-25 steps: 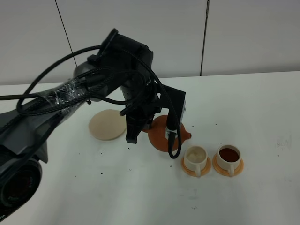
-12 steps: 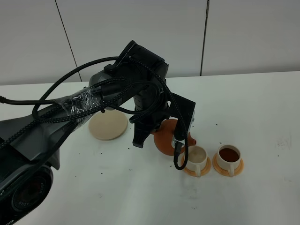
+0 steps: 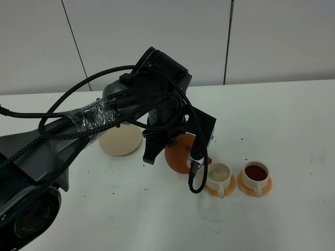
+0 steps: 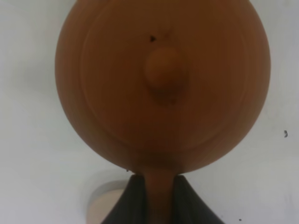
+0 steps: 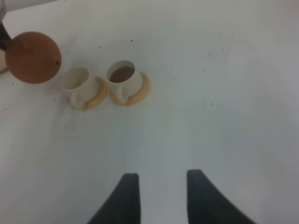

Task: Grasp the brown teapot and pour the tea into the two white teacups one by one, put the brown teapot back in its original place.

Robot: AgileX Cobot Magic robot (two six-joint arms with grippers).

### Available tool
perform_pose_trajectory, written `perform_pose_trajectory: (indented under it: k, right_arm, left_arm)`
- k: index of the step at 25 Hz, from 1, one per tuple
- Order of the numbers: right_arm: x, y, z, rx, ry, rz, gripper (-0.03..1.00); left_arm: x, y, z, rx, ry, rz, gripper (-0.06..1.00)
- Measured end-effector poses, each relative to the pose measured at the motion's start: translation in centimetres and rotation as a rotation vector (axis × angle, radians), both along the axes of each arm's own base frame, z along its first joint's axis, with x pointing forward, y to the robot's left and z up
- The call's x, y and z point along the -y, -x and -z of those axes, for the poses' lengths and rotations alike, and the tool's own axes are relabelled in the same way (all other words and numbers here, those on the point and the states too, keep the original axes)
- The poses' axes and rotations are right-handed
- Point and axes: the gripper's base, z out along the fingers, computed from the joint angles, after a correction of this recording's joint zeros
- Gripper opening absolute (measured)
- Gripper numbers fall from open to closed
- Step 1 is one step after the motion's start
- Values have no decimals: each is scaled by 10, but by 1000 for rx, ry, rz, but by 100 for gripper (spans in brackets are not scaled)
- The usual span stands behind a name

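Note:
The brown teapot hangs above the table just left of the two white teacups, its spout pointing at the nearer one. My left gripper is shut on the teapot's handle, and the pot's lid and knob fill the left wrist view. The nearer teacup looks pale inside. The farther teacup holds dark tea. Each stands on an orange saucer. The cream coaster lies bare, left of the teapot. My right gripper is open over bare table, well apart from the cups and the teapot.
The left arm with its cable loops stretches from the lower left across the table and hides part of the coaster's edge. Small dark specks dot the white tabletop. A grey panelled wall stands behind.
The left arm carried the teapot to the right, up to the nearer cup, then eased it slightly back to the left. The cups and coaster have not moved.

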Motion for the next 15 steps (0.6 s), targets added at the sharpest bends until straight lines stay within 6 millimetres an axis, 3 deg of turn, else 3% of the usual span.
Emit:
perform_pose_trajectory:
  k: [15]
  right_arm:
    - [0, 0, 0, 0, 0, 0, 24]
  left_arm:
    - [7, 4, -1, 18, -8, 26, 17]
